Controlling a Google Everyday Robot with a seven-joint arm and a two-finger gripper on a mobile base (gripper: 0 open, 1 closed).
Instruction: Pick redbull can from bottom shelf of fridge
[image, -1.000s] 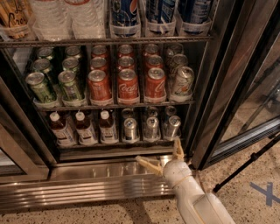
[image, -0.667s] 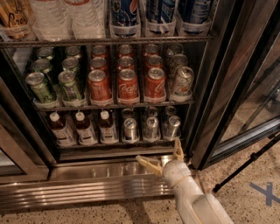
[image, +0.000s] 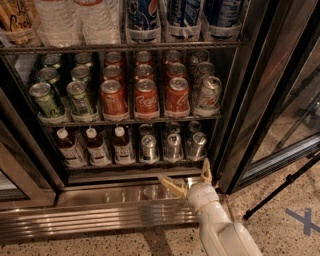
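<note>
The fridge (image: 235, 125) stands open in front of me, with dark wire racks and a ribbed steel base grille. On its bottom shelf three slim silver redbull cans (image: 171, 146) stand side by side in the front row, right of the brown bottles, with more cans behind them. My gripper (image: 187, 174) is open and empty. It hovers low in front of the shelf's lip, just below and slightly right of the redbull cans. One tan finger (image: 170, 184) points left and the other points up towards the rightmost can.
Brown bottles with white caps (image: 95, 146) stand at the bottom shelf's left. Red cola cans (image: 145, 97), green cans (image: 47, 100) and a silver can (image: 207, 95) fill the shelf above. The steel door frame (image: 250, 100) stands close on the right. A black tripod leg (image: 282, 187) crosses the speckled floor.
</note>
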